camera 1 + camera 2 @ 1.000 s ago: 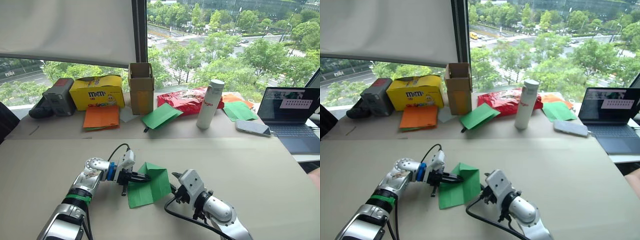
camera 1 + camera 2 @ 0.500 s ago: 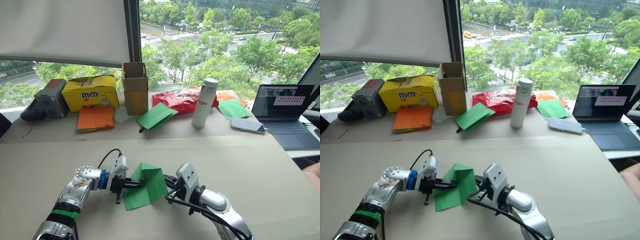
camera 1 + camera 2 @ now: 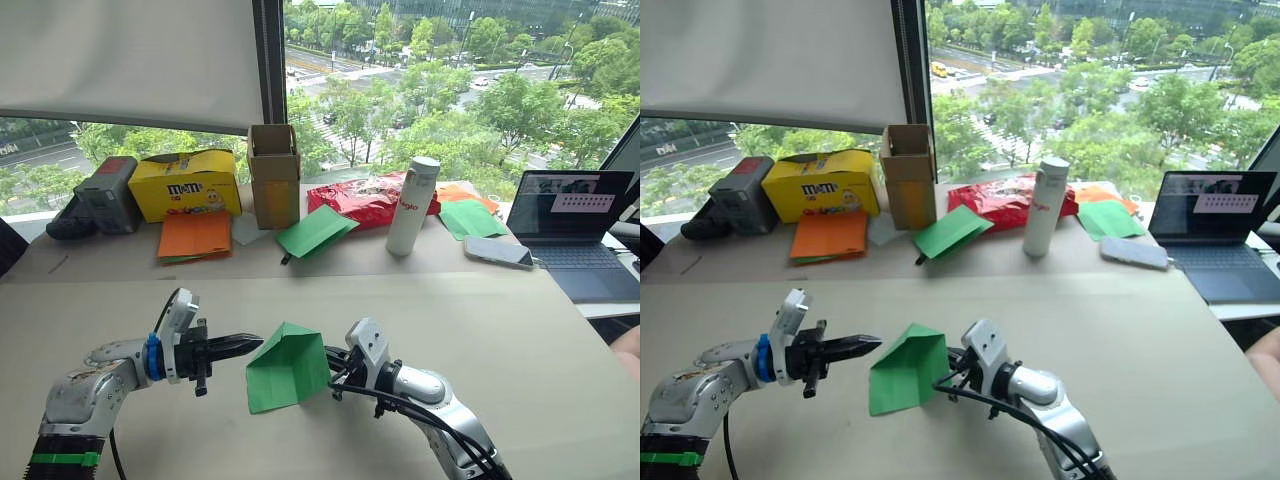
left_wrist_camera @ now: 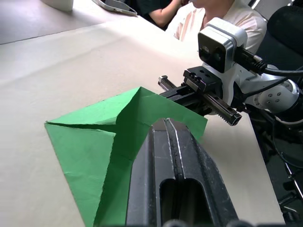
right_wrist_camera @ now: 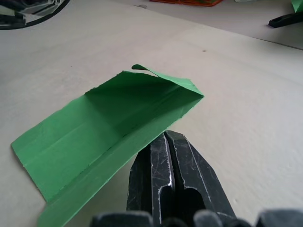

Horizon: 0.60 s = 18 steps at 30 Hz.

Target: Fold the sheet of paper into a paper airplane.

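Sheet of paper [image 3: 288, 368] shows only early folds; no airplane yet. Left gripper [image 3: 252, 343] closed, empty, just beside it. Right gripper [image 3: 332, 362] pinches its edge.

left claw [image 3: 252, 343] closed, pointing right, right claw [image 3: 329, 358] closed, pointing left, tips apart

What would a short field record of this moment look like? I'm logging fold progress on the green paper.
paper: bright green sheet of paper, partly folded, one flap raised, on the beige table
left end effector: shut, beside the sheet, apart from it
right end effector: black fingers shut, at the sheet's right edge; whether it pinches the paper cannot be told
airplane: not yet formed
background: orange paper sheets, yellow box, white bottle, laptop
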{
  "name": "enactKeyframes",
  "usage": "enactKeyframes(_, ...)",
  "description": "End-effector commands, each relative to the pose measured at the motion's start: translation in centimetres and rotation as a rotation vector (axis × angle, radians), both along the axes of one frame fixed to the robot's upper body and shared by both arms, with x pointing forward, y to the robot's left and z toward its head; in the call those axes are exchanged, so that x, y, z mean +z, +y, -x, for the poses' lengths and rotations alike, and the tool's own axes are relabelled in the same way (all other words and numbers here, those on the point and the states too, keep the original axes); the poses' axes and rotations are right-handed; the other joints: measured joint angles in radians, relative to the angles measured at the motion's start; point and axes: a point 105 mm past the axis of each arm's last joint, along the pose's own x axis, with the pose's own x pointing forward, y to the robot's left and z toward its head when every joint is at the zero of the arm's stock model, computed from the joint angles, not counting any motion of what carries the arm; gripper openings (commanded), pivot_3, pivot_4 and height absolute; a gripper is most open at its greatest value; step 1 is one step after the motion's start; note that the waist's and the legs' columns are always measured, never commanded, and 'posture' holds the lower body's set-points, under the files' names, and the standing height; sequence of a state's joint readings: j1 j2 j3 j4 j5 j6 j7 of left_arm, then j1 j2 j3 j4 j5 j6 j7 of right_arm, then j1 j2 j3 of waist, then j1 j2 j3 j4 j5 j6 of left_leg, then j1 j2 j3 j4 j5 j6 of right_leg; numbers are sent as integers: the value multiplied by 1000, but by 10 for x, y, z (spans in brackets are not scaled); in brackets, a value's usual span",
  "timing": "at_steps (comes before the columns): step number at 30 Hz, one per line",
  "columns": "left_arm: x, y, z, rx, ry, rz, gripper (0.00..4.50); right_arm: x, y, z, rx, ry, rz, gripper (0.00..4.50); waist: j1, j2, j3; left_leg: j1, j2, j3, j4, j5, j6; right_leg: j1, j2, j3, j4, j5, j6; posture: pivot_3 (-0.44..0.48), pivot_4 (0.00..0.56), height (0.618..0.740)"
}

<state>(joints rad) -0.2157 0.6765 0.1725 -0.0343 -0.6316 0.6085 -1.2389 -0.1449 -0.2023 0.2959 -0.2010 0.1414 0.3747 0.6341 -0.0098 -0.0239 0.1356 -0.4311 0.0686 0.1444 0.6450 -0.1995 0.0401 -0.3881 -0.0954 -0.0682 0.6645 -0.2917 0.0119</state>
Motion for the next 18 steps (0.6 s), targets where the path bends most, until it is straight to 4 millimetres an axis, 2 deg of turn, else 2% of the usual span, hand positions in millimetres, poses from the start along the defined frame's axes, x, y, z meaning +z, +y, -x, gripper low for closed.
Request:
enactKeyframes(1, -12, -13, -29, 98, -53, -66, 0, 13, 3, -2, 15, -42, -44, 39, 6, 0, 0, 0, -1, 0, 0, 0, 0, 0, 0, 0, 0, 0, 0, 0, 150, 739)
enactKeyframes(4, -21, -31, -42, 102, -77, -90, 0, 13, 3, -2, 17, -42, -43, 39, 7, -1, 0, -1, -2, 0, 0, 0, 0, 1, 0, 1, 0, 0, 0, 0, 150, 739)
enactKeyframes(8, -34, -47, -45, 97, -61, -101, 0, 13, 1, -3, 15, -51, -35, 39, -1, -1, 0, -1, -1, 1, 0, 2, -2, 0, 1, 1, 0, 0, 0, 0, 150, 739)
enactKeyframes(12, -55, -47, -35, 77, -16, -164, 0, 16, 0, -7, 3, -66, -37, 39, -10, -1, 0, -1, 1, 1, -1, 2, -2, -1, 3, 1, 0, 0, 0, 0, 150, 739)
enactKeyframes(18, -59, -41, -27, 80, 0, -176, 0, 23, 4, -12, 12, -85, -64, 39, -6, -1, 0, 0, 1, 0, -1, 1, -2, -1, 2, 1, 0, 0, 0, 0, 150, 739)
